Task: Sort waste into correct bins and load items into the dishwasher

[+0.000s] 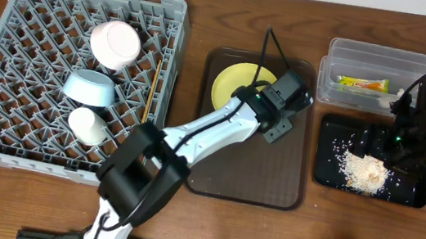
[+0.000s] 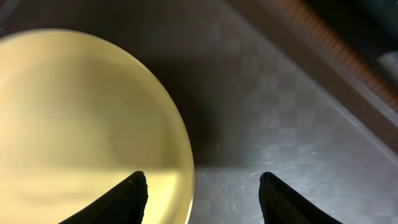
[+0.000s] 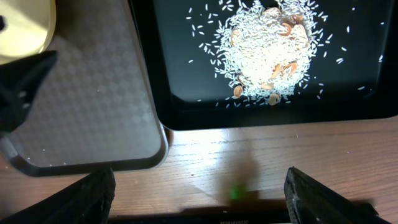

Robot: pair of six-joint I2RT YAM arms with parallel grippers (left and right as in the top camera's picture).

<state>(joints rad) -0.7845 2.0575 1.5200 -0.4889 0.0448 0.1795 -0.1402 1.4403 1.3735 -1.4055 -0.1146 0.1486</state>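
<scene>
The pale yellow plate [image 1: 232, 86] [image 2: 74, 124] lies on the brown tray [image 1: 272, 173]. My left gripper [image 1: 276, 93] [image 2: 202, 190] hangs open at the plate's right rim, one finger over the plate, the other over the tray, gripping nothing. In the grey dish rack [image 1: 17, 44] lie a white bowl [image 1: 114, 43], a light blue bowl [image 1: 89, 87], a white cup [image 1: 88, 125] and chopsticks [image 1: 152, 87]. Rice crumbs [image 1: 363, 171] [image 3: 267, 50] are piled in the black tray [image 1: 333, 144] [image 3: 186, 74]. My right gripper [image 1: 396, 139] [image 3: 202, 190] is open and holds nothing, over that tray.
The clear tub [image 1: 337, 53] at the back right holds the green-yellow-orange snack wrapper [image 1: 362, 84]. The brown tray's corner [image 3: 81, 106] sits close against the black tray. Bare wooden table [image 3: 249, 162] lies in front of both trays.
</scene>
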